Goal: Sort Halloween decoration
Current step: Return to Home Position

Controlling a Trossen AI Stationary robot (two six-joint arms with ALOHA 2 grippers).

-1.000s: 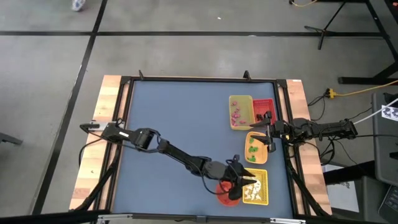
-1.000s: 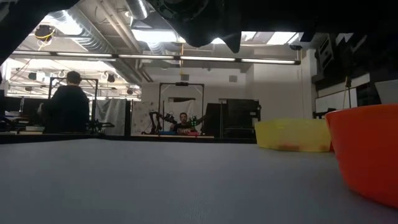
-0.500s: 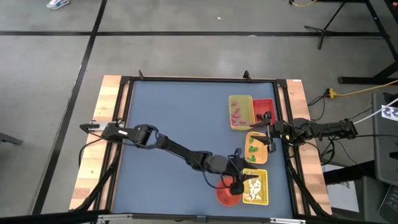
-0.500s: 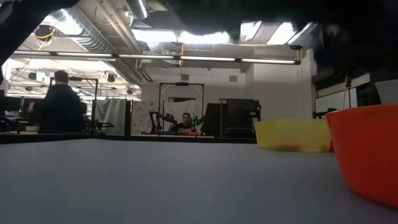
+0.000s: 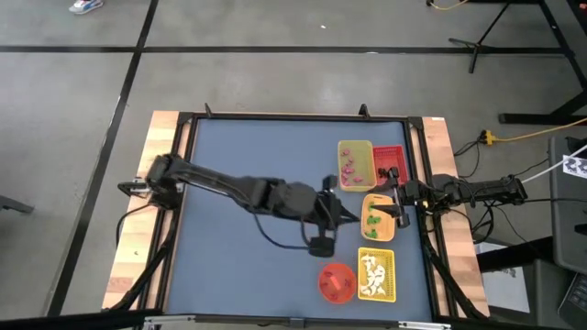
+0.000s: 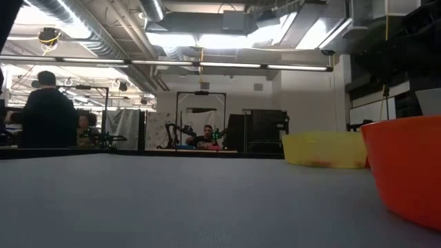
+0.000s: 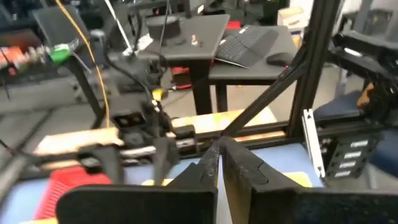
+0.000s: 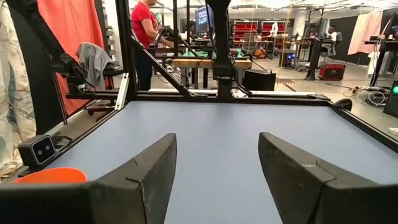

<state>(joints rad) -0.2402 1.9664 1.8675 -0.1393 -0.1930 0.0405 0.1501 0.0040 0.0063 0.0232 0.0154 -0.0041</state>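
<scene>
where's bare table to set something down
In the high view: blue table mat above the dark left arm, and the corner below it. Crowded at right: upper yellow tray, red tray, orange tray, lower yellow tray, round red-orange bowl, left gripper, right gripper.

Left gripper has drawn back from over the round red-orange bowl and the yellow rectangular tray holding the white ghost pieces. It now sits nearer mid-table, just beside the orange rectangular tray, with its arm folded back toward the left edge and bowl and yellow tray uncovered. Low view: the dark arm bulk along the upper edge is gone, and the person in a dark top in the room behind has shifted left.
</scene>
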